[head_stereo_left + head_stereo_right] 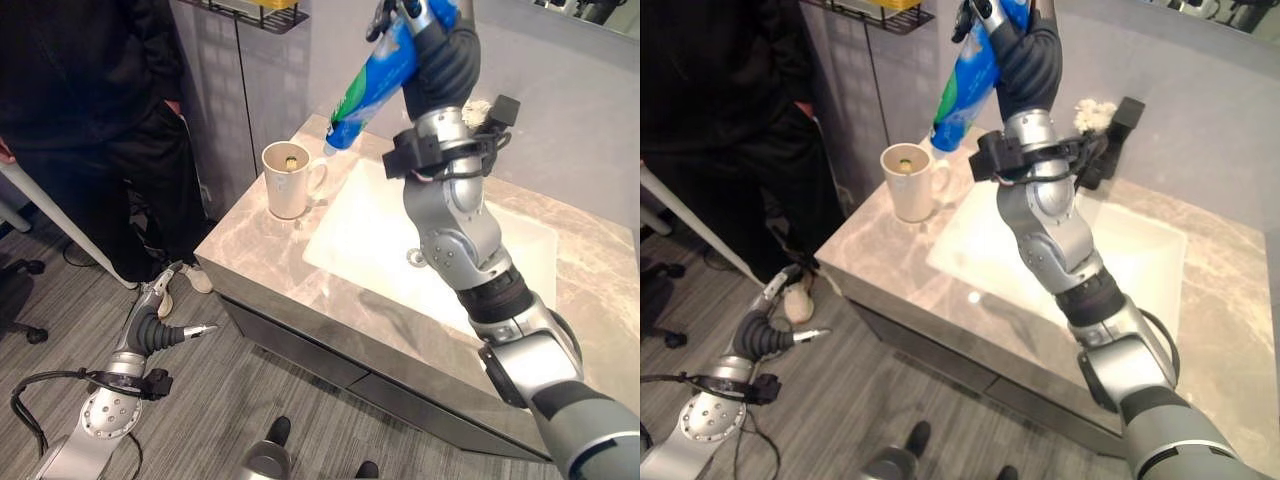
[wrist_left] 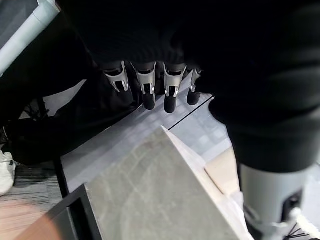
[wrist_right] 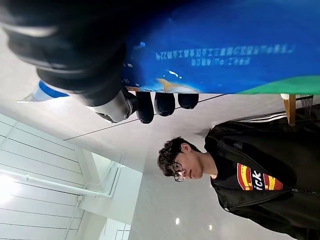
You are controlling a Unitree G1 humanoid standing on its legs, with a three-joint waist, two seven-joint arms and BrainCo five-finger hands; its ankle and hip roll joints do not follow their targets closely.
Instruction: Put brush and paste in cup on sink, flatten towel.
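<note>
Left hand, lower left, hangs relaxed off the marble counter edge; right hand clasps blue-green paste tube, cap above cream mug.

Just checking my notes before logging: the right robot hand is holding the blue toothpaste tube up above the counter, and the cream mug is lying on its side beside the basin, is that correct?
Not quite. The cream mug stands upright beside the basin, as the left eye view shows. The rest holds: the right robot hand is holding the blue toothpaste tube up above the counter.
</note>
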